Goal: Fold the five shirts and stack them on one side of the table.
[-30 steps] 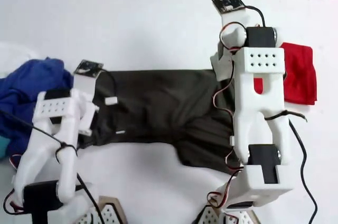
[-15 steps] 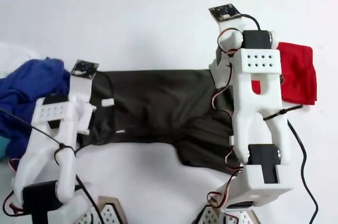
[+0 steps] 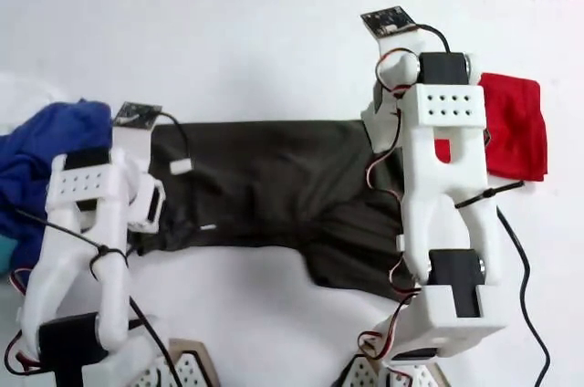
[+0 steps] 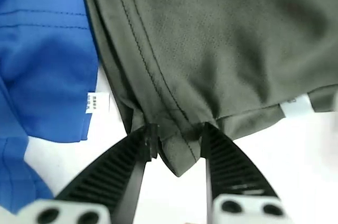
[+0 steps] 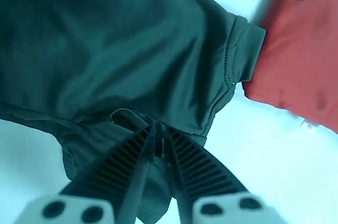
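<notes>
A dark olive shirt (image 3: 274, 186) lies spread across the middle of the table. My left gripper (image 4: 176, 142) is open around the shirt's hem corner (image 4: 177, 152) at its left end, next to the blue shirt (image 4: 47, 65). My right gripper (image 5: 158, 137) is shut on a fold of the olive shirt (image 5: 105, 60) near its right end, close to the folded red shirt (image 5: 301, 60). From above, the left arm (image 3: 96, 204) stands over the shirt's left edge and the right arm (image 3: 447, 168) over its right part.
A crumpled blue shirt (image 3: 46, 159) is heaped at the left edge, with something white (image 3: 18, 95) behind it. The folded red shirt (image 3: 516, 127) sits at the right side. The far half of the white table (image 3: 228, 40) is bare.
The left arm has shifted slightly leftward, and the olive shirt has stayed where it was. The right arm shifted slightly toward the near side, then held still.
</notes>
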Controlling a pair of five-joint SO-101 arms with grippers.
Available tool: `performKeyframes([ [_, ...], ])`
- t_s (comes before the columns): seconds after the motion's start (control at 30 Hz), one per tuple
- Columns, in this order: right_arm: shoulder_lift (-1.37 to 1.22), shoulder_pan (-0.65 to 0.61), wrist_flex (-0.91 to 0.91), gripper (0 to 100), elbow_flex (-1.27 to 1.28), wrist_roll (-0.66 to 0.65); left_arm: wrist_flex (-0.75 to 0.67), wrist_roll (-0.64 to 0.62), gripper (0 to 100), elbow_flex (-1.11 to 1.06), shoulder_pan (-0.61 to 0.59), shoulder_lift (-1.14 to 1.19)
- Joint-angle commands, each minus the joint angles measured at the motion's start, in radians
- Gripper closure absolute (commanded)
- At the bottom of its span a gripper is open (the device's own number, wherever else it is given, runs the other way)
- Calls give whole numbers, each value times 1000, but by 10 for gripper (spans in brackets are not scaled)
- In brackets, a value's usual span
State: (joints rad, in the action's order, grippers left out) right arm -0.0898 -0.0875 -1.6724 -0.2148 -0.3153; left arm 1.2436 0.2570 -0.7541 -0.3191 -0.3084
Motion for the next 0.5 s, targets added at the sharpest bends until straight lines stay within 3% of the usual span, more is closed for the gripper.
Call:
performKeyframes([
  [0.0,61,-10,4,979,-3,-2,-46,3,854,-21,-6,-25],
  [0.33,61,-10,4,979,-3,-2,-193,43,862,-151,-5,-25],
  [0.47,61,-10,2,979,-3,-2,-203,40,984,-128,-2,-26],
])
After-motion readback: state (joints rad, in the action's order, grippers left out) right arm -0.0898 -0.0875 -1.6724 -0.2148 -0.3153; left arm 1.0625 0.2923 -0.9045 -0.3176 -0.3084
